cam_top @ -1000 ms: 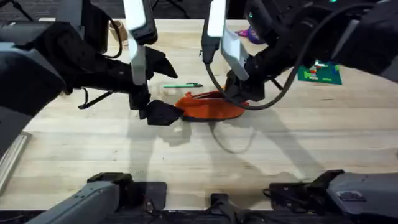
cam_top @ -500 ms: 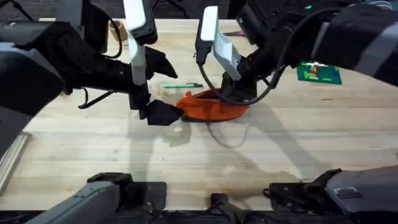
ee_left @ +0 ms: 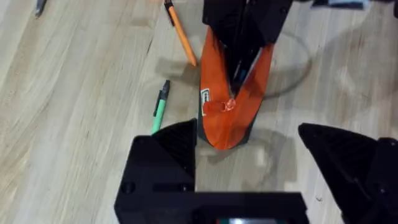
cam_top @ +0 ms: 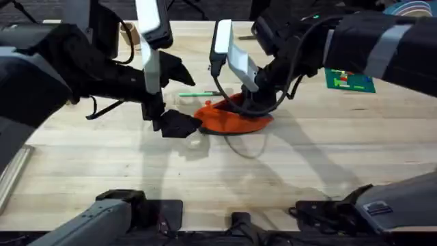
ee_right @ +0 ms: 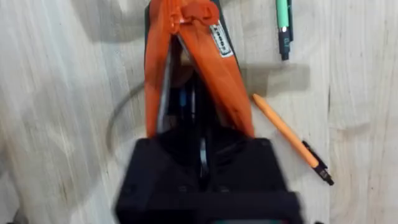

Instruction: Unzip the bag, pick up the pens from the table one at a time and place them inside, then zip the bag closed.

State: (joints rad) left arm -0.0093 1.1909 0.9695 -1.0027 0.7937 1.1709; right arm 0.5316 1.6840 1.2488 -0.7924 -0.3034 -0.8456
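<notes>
The orange bag lies mid-table, its zipper partly open. The right tool sits over the bag's far end, pinched narrow at the zipper line; what it holds I cannot tell. The left tool stands wide at the bag's near end. The green pen and orange pen lie beside the bag.

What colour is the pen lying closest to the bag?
Orange with a black end: the pen beside the bag, clearest in the right wrist view.
</notes>
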